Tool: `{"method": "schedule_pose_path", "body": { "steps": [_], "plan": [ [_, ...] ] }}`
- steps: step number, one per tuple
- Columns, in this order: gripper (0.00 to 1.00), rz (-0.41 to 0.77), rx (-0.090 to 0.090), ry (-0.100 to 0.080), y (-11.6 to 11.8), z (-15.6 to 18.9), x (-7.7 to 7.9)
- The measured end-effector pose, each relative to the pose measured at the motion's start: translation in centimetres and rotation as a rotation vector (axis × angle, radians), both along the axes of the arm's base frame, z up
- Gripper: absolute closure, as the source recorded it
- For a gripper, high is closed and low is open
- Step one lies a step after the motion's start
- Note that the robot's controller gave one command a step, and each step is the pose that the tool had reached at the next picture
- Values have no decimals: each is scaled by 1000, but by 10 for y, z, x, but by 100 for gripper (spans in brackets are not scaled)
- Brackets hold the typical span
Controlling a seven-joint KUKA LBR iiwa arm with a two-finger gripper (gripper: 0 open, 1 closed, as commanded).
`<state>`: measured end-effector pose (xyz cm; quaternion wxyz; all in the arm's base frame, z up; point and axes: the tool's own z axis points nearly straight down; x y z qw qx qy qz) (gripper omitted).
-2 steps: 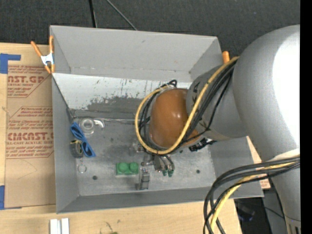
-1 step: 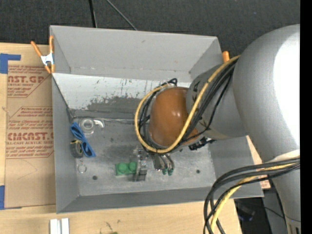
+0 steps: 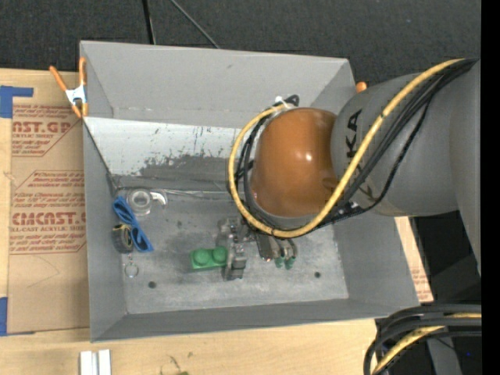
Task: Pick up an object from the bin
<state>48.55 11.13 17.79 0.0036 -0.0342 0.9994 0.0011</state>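
a: where is the gripper [image 3: 254,256]?

b: low over the floor of the grey metal bin [image 3: 219,84], about midway along its near edge and a little toward the right wall. the arm's orange cover [image 3: 293,170] hangs over it, so i cannot tell if it is open or closed, and i see nothing held in it.

a: what lies closest to it?

b: a small green plastic piece [image 3: 207,258], just beside the gripper on the side toward the bin's left wall. i cannot tell if they touch. its long axis runs roughly along the near edge, so one end points at the gripper. my judgement is that a pick would need a short shift toward the left wall to centre over it.

a: anything on the other side?

b: a tiny green bit [image 3: 287,262], just beside the gripper toward the right wall.

a: and the rest of the bin?

b: well apart, near the left wall, a blue looped strip [image 3: 134,226], a dark roll [image 3: 122,239] touching it, and a clear ring [image 3: 141,201] just beyond them toward the far wall.
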Motion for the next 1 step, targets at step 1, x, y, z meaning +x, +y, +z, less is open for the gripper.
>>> {"method": "schedule_pose_path", "body": {
  "steps": [1],
  "plan": [
    [100, 8, -1, -1, -1, 58, 11]
  ]
}}
